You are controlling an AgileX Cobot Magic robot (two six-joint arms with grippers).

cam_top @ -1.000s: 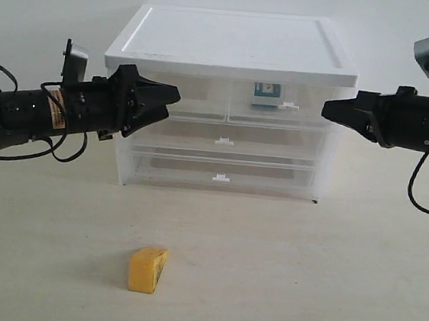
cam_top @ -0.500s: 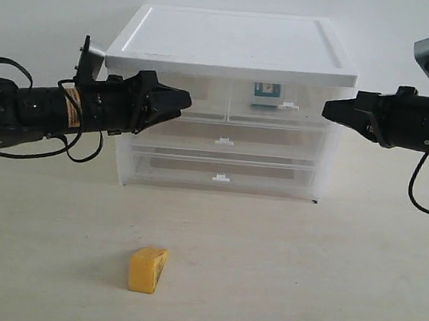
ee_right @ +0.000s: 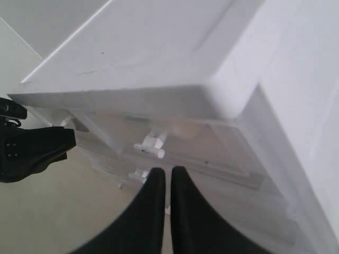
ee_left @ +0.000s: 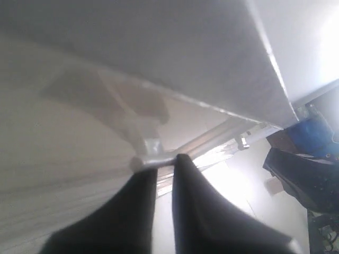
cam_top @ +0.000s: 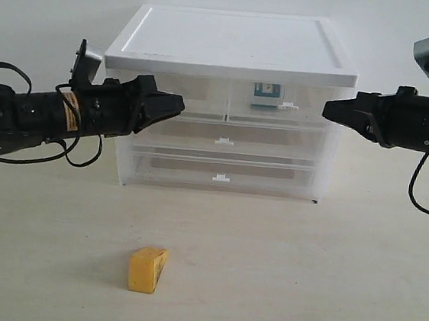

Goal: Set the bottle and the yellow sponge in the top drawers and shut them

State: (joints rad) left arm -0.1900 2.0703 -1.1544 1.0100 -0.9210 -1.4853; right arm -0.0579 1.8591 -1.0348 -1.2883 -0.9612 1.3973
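The bottle [cam_top: 266, 94] shows through the front of the right top drawer [cam_top: 312, 109], which is pushed in. On the table in front of the cabinet lies the yellow sponge [cam_top: 146, 269], far from both grippers. My left gripper [cam_top: 180, 105] is shut, its tips at the front of the left top drawer [cam_top: 203, 90]. In the left wrist view that drawer's white tab handle [ee_left: 151, 159] lies right across the tips of the left gripper [ee_left: 165, 163]. My right gripper [cam_top: 326, 108] is shut and empty, hanging just off the cabinet's right side, level with the top drawers; the right wrist view shows the right gripper [ee_right: 167, 170] near the right drawer's tab [ee_right: 151, 144].
The white-topped cabinet [cam_top: 227, 43] stands at the back against the wall, with two wide shut drawers [cam_top: 224, 141] below the top pair. The pale table [cam_top: 302, 277] stretches in front. The left arm's black body [ee_right: 32, 151] shows in the right wrist view.
My left gripper moved right to the left top drawer's front, then eased slightly back and down; its tips now look closed together. The right arm, sponge and bottle have not moved.
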